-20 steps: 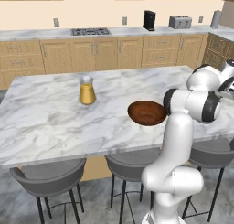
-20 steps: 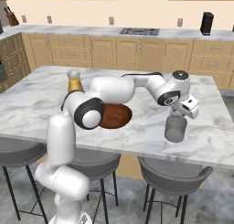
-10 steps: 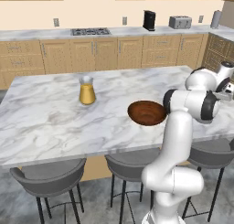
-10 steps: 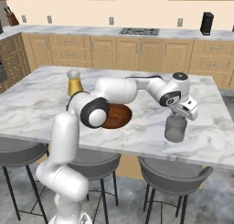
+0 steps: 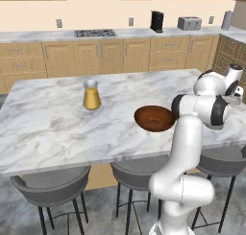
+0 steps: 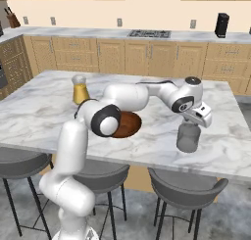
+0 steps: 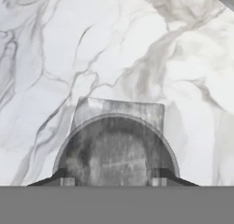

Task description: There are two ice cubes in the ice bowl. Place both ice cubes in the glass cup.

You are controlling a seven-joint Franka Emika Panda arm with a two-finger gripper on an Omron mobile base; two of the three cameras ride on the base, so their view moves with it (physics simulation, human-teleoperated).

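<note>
The glass cup [image 6: 188,137] stands on the marble island near its right end. My gripper [image 6: 194,123] hovers straight above it, pointing down. In the hand view the glass cup [image 7: 114,150] lies right under my gripper [image 7: 113,181], whose fingertips [image 7: 67,181] stand wide apart: it holds an ice cube between them. I can make out no ice cube inside the cup. The ice bowl [image 5: 154,118] sits mid-island, left of the cup, and the ice bowl [image 6: 128,125] is partly hidden by my arm in the right base view. Any ice cube in the bowl is too small to make out.
A clear-topped vessel of orange liquid [image 5: 91,95] stands at the island's left part, also seen as the orange vessel [image 6: 80,90]. Grey stools [image 6: 187,186] line the near edge of the island. Cabinets and a counter run along the back wall.
The arm's elbow has shifted slightly. The hand stays over the glass cup.
</note>
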